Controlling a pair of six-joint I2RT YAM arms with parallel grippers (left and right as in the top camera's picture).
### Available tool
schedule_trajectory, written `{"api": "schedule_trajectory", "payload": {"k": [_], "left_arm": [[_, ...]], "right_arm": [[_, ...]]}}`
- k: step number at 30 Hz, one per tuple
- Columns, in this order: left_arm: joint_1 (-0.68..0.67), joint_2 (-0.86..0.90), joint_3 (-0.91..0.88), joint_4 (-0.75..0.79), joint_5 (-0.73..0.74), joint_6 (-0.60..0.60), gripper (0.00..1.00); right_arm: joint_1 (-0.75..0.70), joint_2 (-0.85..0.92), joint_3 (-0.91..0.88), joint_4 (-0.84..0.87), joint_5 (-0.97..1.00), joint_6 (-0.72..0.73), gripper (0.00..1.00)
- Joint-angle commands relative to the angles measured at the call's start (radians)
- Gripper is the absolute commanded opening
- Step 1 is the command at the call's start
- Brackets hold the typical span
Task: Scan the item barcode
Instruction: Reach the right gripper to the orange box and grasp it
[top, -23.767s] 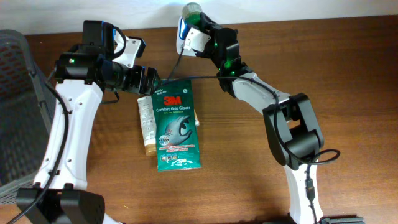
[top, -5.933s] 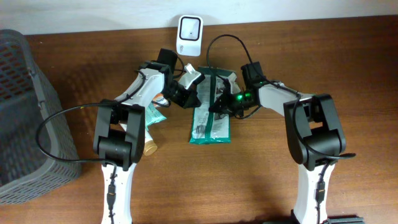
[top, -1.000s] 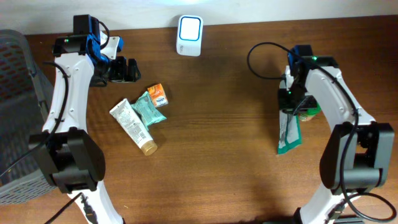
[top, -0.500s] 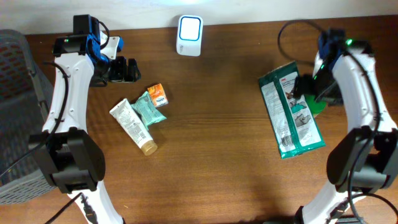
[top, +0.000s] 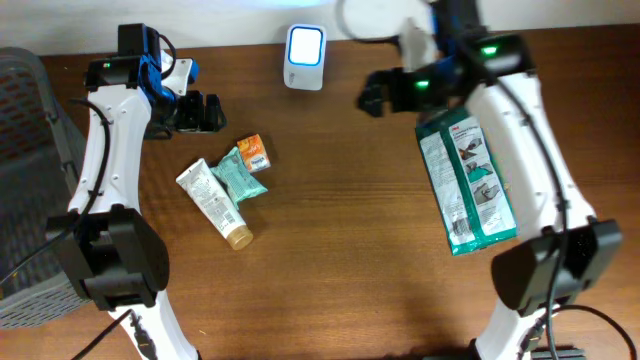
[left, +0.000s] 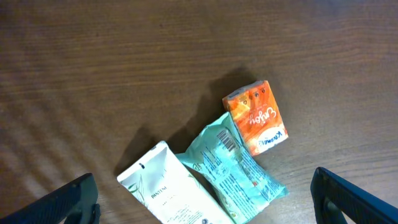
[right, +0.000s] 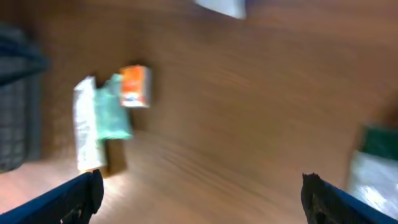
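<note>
Shows the right gripper with jaws spread fully apart and nothing between them, raised over the brown wooden table, a little to the right of the white rounded-square barcode scanner at the far edge. Places the green flat plastic pack of work gloves flat on the table on the right side, below that gripper in the overhead view and clear of its fingers, with the right arm's white link crossing above one edge. Confirms in the blurred right wrist view two dark fingertips at opposite lower corners, with only bare wood between. Shows the left gripper likewise wide open and empty, hovering near the far left of the table. Locates near it three small items in a cluster: an orange rectangular packet touching a teal foil pouch overlapping a white squeeze tube with a tan cap. Locates a grey mesh basket at the left edge, well apart from the glove pack.
</note>
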Motion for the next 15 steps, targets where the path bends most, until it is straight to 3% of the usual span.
{"api": "schedule_trajectory", "payload": {"k": [1,5,6,15], "left_arm": [[0.0,-0.004,0.002,0.002,-0.004,-0.006,0.99],[0.0,-0.004,0.002,0.002,-0.004,-0.006,0.99],[0.0,-0.004,0.002,0.002,-0.004,-0.006,0.99],[0.0,-0.004,0.002,0.002,-0.004,-0.006,0.99]], "right_arm": [[0.111,0.099,0.006,0.09,-0.037,0.092,0.95],[0.227,0.238,0.006,0.246,-0.037,0.174,0.8],[0.253,0.278,0.006,0.286,-0.037,0.175,0.72],[0.293,0.46,0.006,0.482,-0.056,0.312,0.61]]}}
